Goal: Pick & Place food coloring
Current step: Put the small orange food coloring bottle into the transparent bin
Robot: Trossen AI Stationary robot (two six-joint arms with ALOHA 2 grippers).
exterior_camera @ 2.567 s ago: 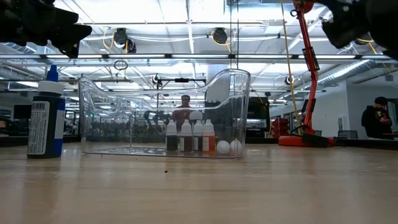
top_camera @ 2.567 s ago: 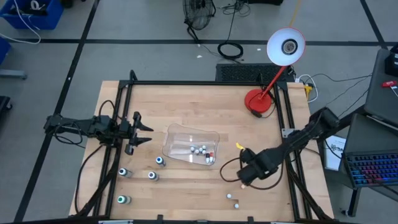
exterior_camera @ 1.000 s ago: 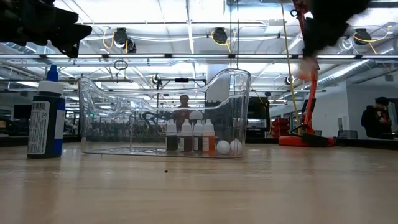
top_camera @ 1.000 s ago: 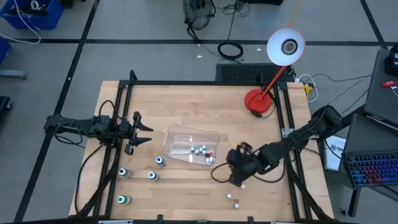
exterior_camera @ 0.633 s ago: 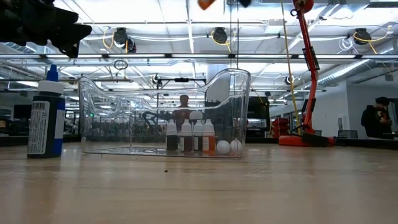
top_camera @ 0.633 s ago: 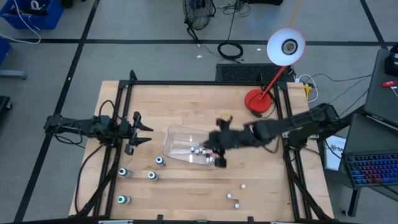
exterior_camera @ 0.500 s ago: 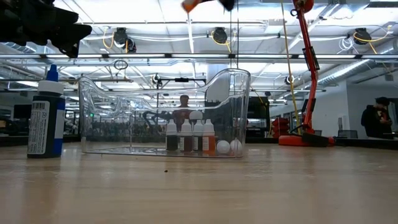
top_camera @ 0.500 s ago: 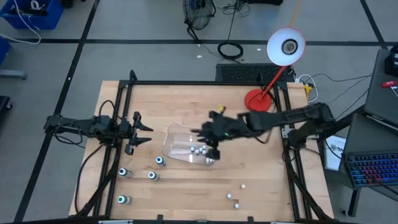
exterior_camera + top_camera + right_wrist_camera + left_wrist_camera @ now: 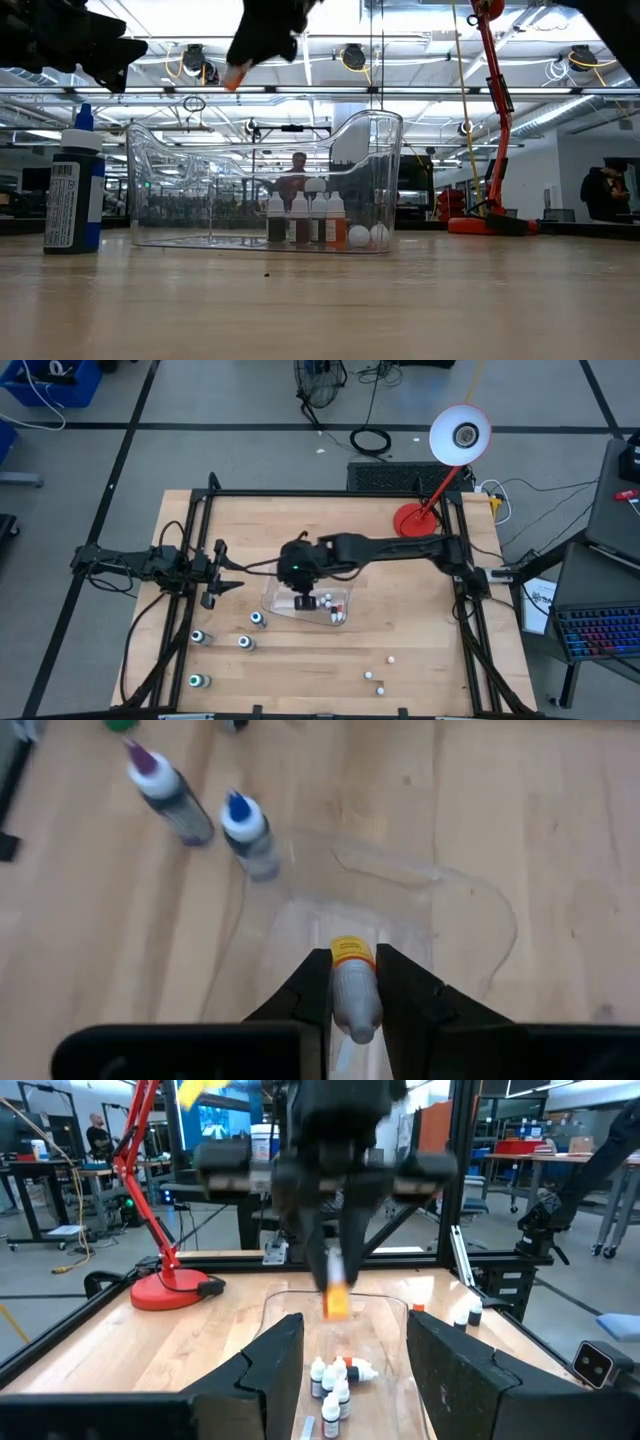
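**Right arm now over the tray with a bottle in its grip**

I see the wooden table (image 9: pixel 300 660) carrying the red desk lamp (image 9: pixel 440 470) at its far right corner and the clear tray (image 9: pixel 290 575) near the middle. The right arm has swung across since the previous frames: half a second ago its gripper was at the tray's right side; the right gripper (image 9: pixel 302 600) now hangs directly above the tray. Its jaws are closed narrowly on a whitish bottle with an orange band (image 9: pixel 352 982), held tip up, clear of the tray floor. The low view shows that bottle (image 9: pixel 233 76) above the tray's rim line.

The left arm has not moved from the table's left edge. The left gripper (image 9: pixel 228 570) points toward the tray, jaws partly open and holding nothing.

Inside the tray, a cluster of small bottles (image 9: pixel 325 605) stands at its right end, unchanged; the low view shows four upright bottles (image 9: pixel 305 220) in a row with two round white caps beside them. Outside the tray, four larger bottles (image 9: pixel 245 643) stand on the table's near left, and loose small bottles (image 9: pixel 375 678) lie at the near right, well apart from the tray.
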